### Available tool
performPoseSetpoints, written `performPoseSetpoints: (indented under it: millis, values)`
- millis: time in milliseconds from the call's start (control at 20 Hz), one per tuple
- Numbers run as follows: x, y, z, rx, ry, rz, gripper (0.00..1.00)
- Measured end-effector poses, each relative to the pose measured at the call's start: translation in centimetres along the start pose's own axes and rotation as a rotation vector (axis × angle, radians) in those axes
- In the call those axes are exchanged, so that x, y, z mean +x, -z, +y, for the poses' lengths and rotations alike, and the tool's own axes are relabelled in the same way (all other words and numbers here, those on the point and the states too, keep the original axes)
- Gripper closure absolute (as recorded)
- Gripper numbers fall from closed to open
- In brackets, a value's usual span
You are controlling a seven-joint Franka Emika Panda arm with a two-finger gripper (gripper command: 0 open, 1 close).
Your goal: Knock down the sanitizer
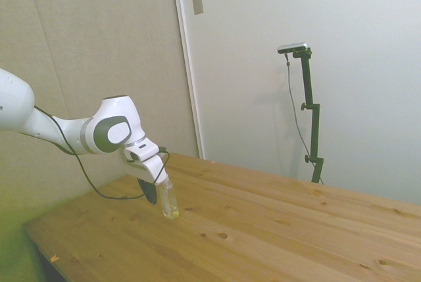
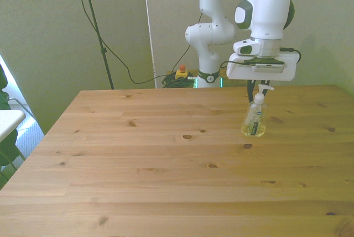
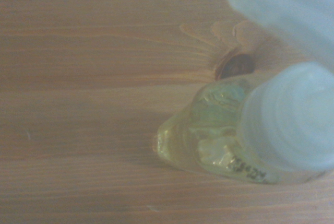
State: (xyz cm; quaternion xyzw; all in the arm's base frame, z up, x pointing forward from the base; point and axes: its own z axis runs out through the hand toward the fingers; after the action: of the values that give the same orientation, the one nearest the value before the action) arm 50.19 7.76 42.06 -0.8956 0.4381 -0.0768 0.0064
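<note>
The sanitizer (image 2: 254, 121) is a small clear bottle with a white pump cap and yellowish liquid. It stands on its base on the wooden table (image 2: 166, 159), toward the front view's right. In the side view the sanitizer (image 1: 170, 202) leans slightly, its top under the hand. My gripper's fingers hang right beside the cap, touching or nearly touching it. From the side, the gripper (image 1: 152, 192) sits against the bottle's upper part. The wrist view looks down on the blurred white cap and the sanitizer (image 3: 209, 135) from close by.
A dark knot (image 3: 236, 66) in the wood lies beside the bottle's base. Cables and a red-button box (image 2: 181, 72) lie on a wooden surface beyond the table's far edge. A white piece of furniture (image 2: 8, 120) stands off the front view's left edge.
</note>
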Motion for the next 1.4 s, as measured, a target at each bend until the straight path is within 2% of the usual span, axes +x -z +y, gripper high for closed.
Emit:
performPoseSetpoints:
  millis: [450, 850, 1400]
  values:
    - [2.7, 0.5, -1.7, -0.007, -0.034, 0.024, 1.00]
    - [6.9, -0.8, -6.3, -0.025, -0.070, 0.044, 1.00]
    - [9.7, -1.1, -11.8, 0.034, -0.081, 0.054, 1.00]
